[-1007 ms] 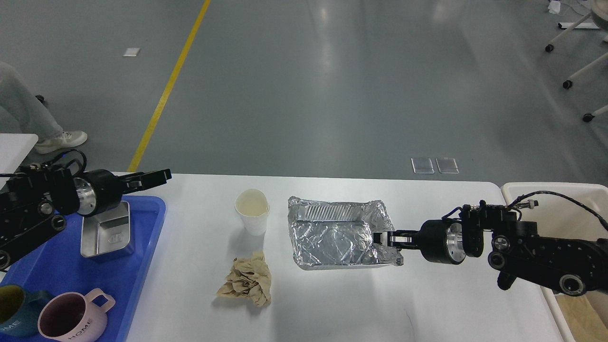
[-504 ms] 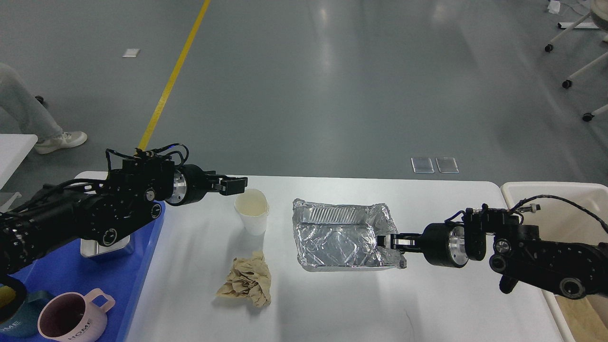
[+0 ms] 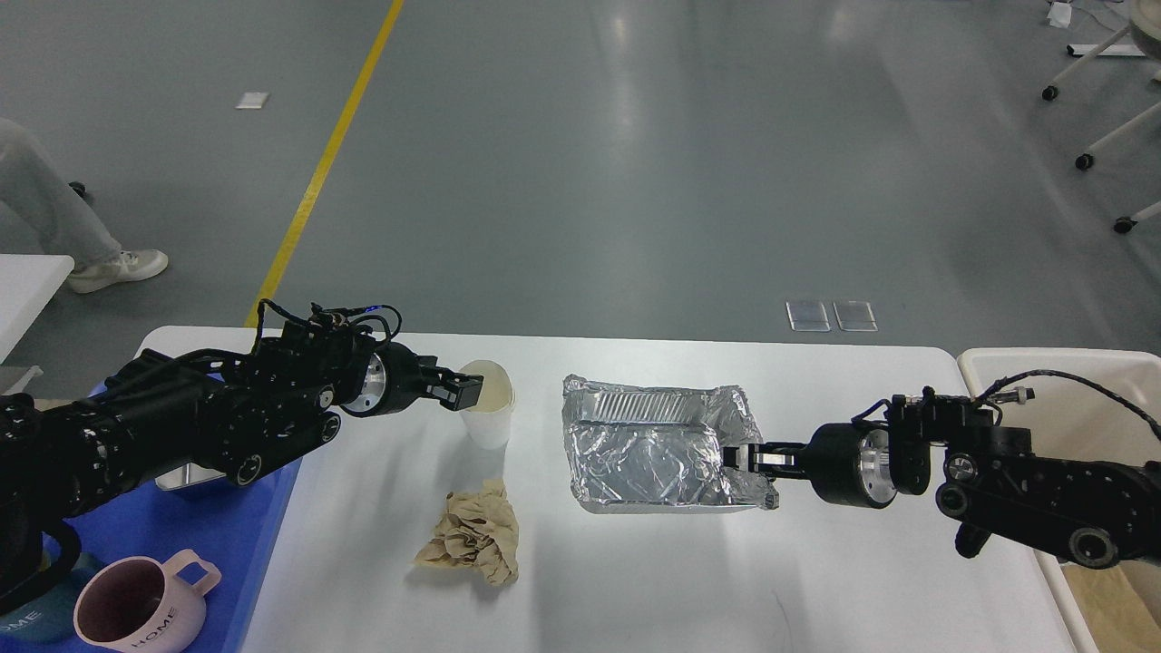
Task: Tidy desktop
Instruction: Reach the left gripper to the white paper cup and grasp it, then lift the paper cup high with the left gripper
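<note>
The white desktop point(image 3: 653, 580) holds a white paper cup point(image 3: 490, 422) and a crumpled brown paper ball point(image 3: 472, 537). My left gripper point(image 3: 461, 392) is at the cup's left rim, touching or just beside it, and looks open. My right gripper point(image 3: 744, 458) is shut on a crinkled foil tray's right edge, with the tray held up above the desktop.
A blue plastic tray point(image 3: 258, 526) at the left holds a pink mug point(image 3: 136, 612), a dark blue mug point(image 3: 23, 617) and a metal box point(image 3: 186, 476) mostly hidden by my left arm. A cream bin point(image 3: 1079, 376) stands at the right edge.
My left arm swung right from over the blue tray to the paper cup and dropped to its rim. My right gripper moved the foil tray slightly to the right.
</note>
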Robot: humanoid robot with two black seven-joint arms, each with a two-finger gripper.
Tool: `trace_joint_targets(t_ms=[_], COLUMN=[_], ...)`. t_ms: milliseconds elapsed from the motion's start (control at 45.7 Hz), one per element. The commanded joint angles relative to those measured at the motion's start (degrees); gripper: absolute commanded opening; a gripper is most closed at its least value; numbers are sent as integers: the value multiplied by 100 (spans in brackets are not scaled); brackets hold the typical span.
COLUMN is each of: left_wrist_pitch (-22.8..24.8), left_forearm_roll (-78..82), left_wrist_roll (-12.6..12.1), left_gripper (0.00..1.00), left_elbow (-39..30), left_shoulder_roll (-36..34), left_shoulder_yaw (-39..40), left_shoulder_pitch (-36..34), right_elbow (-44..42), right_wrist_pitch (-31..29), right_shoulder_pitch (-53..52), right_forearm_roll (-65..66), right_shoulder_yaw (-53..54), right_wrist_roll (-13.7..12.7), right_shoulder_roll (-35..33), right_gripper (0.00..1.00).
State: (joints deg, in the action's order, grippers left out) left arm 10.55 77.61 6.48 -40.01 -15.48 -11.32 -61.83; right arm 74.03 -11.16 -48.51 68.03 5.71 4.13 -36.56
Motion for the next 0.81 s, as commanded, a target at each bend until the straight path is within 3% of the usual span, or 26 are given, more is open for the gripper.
trace_joint_targets(t_ms=[0, 263, 394, 657, 788], left_wrist_pitch=[52, 237, 325, 360, 658], left_forearm_roll=[0, -9, -9, -44, -123], left_wrist_roll=[-7, 46, 64, 90, 108], left_gripper=[52, 14, 2, 0, 0], left_elbow=[2, 2, -7, -86, -331], left_shoulder_roll=[1, 1, 1, -42, -445], left_shoulder_yaw=[-10, -204, -213, -186, -37], left_shoulder_pitch=[-13, -13, -4, -83, -451], right_elbow=[-29, -29, -29, -29, -29], right_wrist_pitch=[0, 0, 0, 0, 0], right_shoulder_pitch=[8, 0, 8, 35, 35], right_forearm_roll=[-1, -9, -9, -9, -9], right_shoulder_yaw=[1, 1, 1, 1, -17], right_wrist_roll=[0, 0, 0, 0, 8], right_shoulder_roll=[0, 0, -9, -18, -18], right_gripper=[0, 0, 0, 0, 0])
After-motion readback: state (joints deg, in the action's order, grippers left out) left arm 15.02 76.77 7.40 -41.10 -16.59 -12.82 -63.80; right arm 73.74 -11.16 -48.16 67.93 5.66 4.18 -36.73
